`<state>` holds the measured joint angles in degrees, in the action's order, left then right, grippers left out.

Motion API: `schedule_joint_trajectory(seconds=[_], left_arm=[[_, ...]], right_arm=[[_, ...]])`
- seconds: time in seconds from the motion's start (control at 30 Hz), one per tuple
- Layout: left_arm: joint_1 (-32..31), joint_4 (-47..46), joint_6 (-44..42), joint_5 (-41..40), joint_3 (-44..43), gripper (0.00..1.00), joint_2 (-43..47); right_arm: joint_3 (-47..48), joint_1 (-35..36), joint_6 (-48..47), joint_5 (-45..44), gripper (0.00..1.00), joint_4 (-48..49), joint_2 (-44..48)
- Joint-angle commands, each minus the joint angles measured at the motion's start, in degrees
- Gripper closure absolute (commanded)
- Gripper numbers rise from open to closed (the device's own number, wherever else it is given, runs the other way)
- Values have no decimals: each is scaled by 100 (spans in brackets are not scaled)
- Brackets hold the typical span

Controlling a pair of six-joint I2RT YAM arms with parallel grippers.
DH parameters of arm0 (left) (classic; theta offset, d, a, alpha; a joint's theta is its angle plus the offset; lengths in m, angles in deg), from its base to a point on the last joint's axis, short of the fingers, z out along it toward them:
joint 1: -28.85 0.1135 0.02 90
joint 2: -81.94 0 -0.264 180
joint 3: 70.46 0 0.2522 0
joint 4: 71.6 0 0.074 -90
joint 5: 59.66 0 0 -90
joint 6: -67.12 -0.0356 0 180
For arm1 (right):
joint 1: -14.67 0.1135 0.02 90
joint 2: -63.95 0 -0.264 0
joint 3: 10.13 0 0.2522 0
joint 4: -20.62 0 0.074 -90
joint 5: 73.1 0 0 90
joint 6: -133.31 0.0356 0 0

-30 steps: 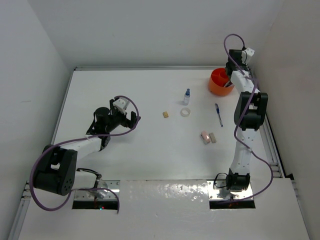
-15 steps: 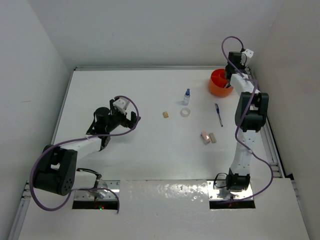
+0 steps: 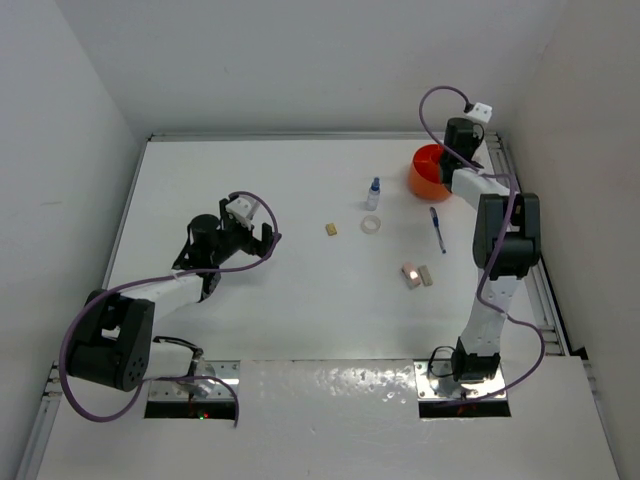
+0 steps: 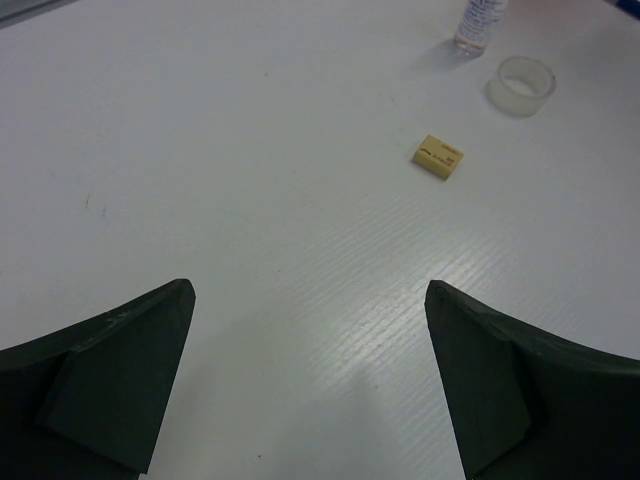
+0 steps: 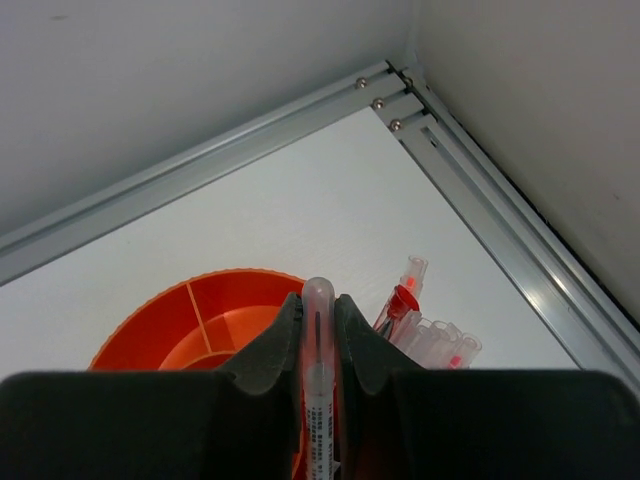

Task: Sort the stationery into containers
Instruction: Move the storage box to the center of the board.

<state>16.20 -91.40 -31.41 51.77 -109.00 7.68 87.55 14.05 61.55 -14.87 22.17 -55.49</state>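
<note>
My right gripper [image 5: 319,300] is shut on a thin pen with a clear cap [image 5: 318,345], held upright over the round orange tub [image 5: 180,312]. Several red-tipped pens [image 5: 425,335] stand in the tub beside the fingers. In the top view the right gripper [image 3: 455,150] hangs at the tub [image 3: 424,176] in the far right corner. A blue pen [image 3: 437,228], two erasers [image 3: 417,274], a tape ring [image 3: 371,225], a tan eraser [image 3: 331,229] and a small bottle [image 3: 373,193] lie on the table. My left gripper [image 4: 308,290] is open and holds nothing, short of the tan eraser [image 4: 438,156].
Metal rails [image 5: 480,190] and white walls close the corner just behind the tub. In the left wrist view the tape ring [image 4: 526,86] and the bottle [image 4: 478,25] lie beyond the tan eraser. The left arm [image 3: 200,260] rests at the table's left middle.
The right wrist has swung left across the tub with the pen, its jaws tightening slightly. The tub looks shifted a little to the left. The left arm has not moved.
</note>
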Motion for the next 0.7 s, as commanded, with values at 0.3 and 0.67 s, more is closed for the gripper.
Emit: schedule_joint_trajectory(seconds=[0.3, 0.67], left_arm=[[87, -274, -25, 107, -54, 2, 131], [87, -309, -52, 142, 8, 2, 192]], right_arm=[[-1404, 185, -312, 197, 100, 2273, 913], [-2345, 291, -497, 479, 100, 3733, 1019]])
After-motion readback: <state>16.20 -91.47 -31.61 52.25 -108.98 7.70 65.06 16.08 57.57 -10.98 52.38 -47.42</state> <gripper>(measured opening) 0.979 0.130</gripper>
